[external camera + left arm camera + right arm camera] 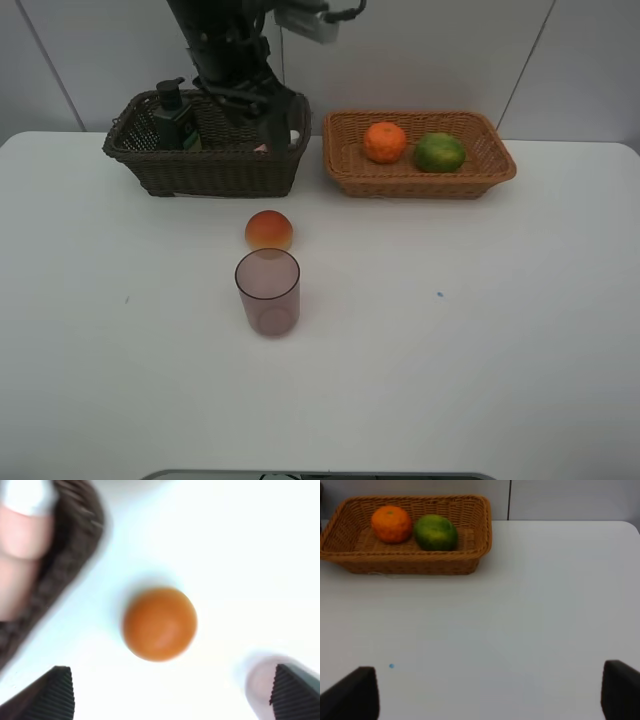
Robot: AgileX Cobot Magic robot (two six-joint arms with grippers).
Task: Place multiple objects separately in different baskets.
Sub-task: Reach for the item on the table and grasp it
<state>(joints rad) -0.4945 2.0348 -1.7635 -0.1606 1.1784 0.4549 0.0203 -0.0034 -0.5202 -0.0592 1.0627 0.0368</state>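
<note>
A red-orange peach (268,230) lies on the white table, and a translucent mauve cup (267,292) stands upright just in front of it. In the dark brown basket (150,165) stands a dark green pump bottle (175,115). My left arm (245,85) hangs over that basket's right end. Its gripper (175,697) is open and empty, with the peach (160,624) on the table beyond the fingertips, the pink white-capped bottle (20,530) inside the basket wall (70,555), and the cup (257,682) beside one finger. The light tan basket (500,165) holds an orange (385,142) and a green fruit (440,152). My right gripper (490,692) is open and empty above bare table, facing that basket (420,562).
The two baskets stand side by side along the table's far edge, against a grey wall. A small blue mark (439,295) sits on the table to the right of the cup. The right arm is out of the exterior view.
</note>
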